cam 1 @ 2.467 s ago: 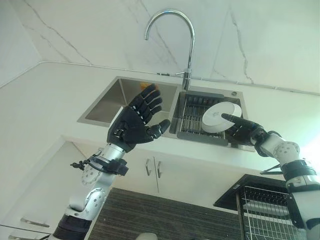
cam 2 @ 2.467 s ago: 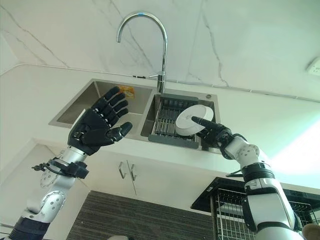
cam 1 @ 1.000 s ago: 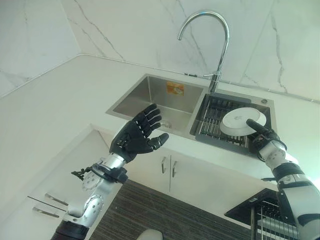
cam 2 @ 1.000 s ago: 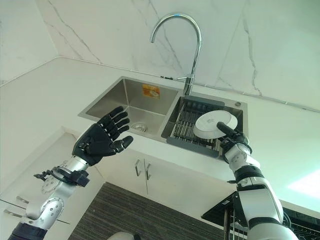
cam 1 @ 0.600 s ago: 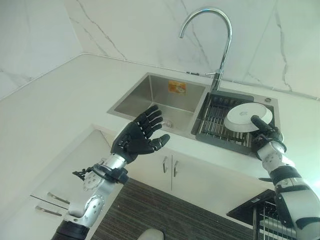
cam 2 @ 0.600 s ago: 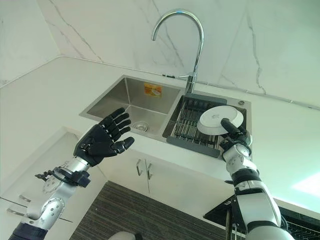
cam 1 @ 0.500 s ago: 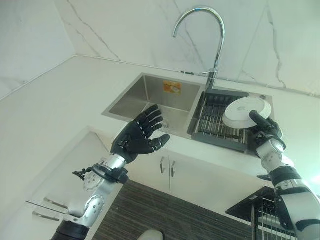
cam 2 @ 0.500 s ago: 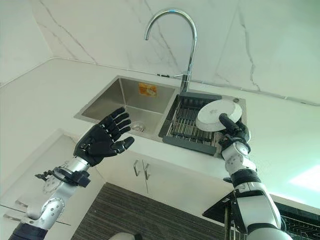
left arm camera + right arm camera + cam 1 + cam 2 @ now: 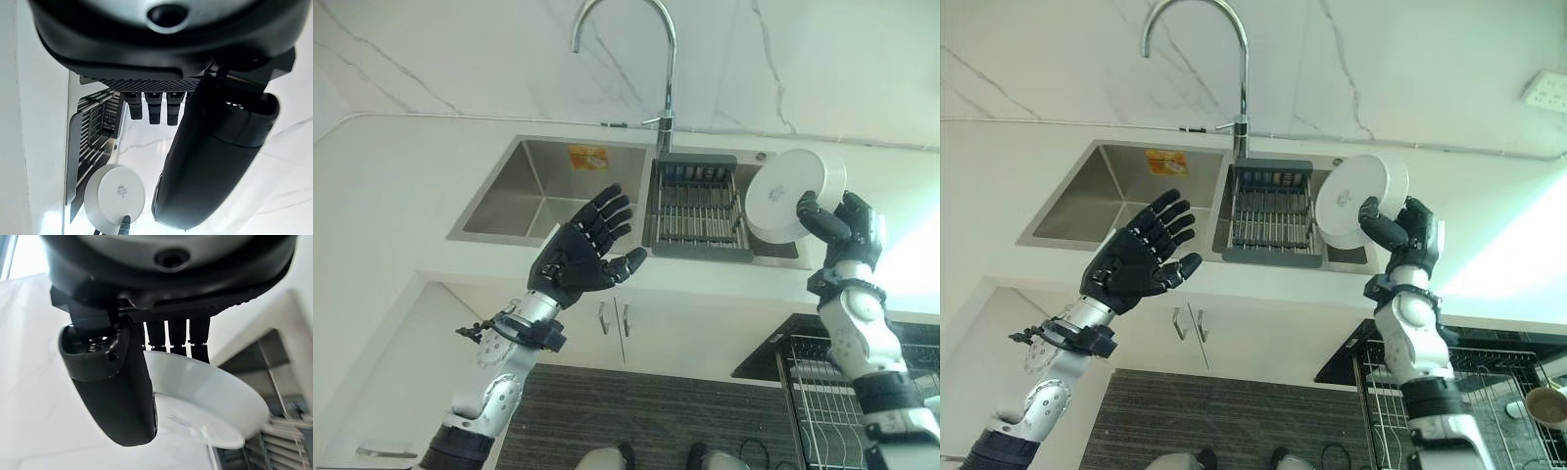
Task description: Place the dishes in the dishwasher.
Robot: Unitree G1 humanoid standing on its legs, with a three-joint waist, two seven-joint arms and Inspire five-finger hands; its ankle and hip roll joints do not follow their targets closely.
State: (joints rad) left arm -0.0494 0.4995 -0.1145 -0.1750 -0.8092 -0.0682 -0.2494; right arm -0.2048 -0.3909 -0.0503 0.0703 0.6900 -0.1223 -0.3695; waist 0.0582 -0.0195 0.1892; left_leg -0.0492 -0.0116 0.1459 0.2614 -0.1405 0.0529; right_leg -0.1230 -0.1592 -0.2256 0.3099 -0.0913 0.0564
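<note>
White bowl (image 9: 795,194) pinched in right hand (image 9: 842,227), lifted above sink (image 9: 543,196) right edge. Left hand (image 9: 579,257) fingers spread, empty. Dishwasher rack (image 9: 1449,392) below; placement pending.

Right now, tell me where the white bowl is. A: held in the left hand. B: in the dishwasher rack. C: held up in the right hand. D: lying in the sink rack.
C: the right hand has thumb and fingers pinched on the white bowl, raised clear above the sink rack; the left hand is open and holds nothing.

Tall faucet (image 9: 636,59) over sink rack (image 9: 697,211)
</note>
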